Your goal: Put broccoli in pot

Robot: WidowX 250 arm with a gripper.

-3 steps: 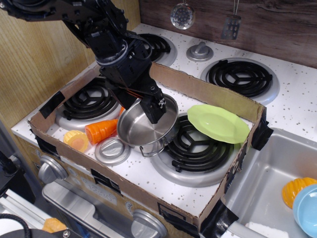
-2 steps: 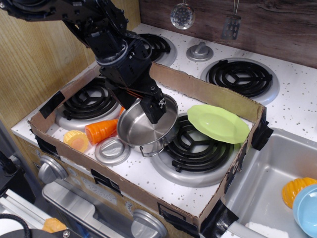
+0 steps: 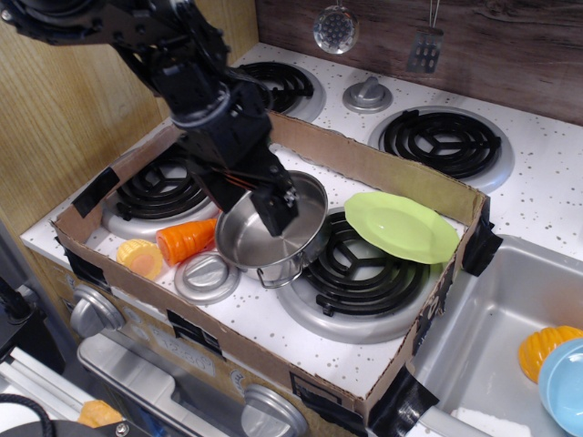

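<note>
The shiny steel pot stands tilted at the edge of the front right burner, with a wire loop handle toward the front. Its visible inside holds nothing. My black gripper hangs over the pot's back half, its tip pointing down into it. The fingers are open. No broccoli shows anywhere; it is hidden or out of view.
An orange carrot piece, a yellow toy and a grey stove knob lie left of the pot. A lime-green plate sits to its right. A cardboard wall rings the area. The sink is at right.
The arm and gripper have shifted slightly left and toward the front over the pot. The pot and the other things have not moved.
</note>
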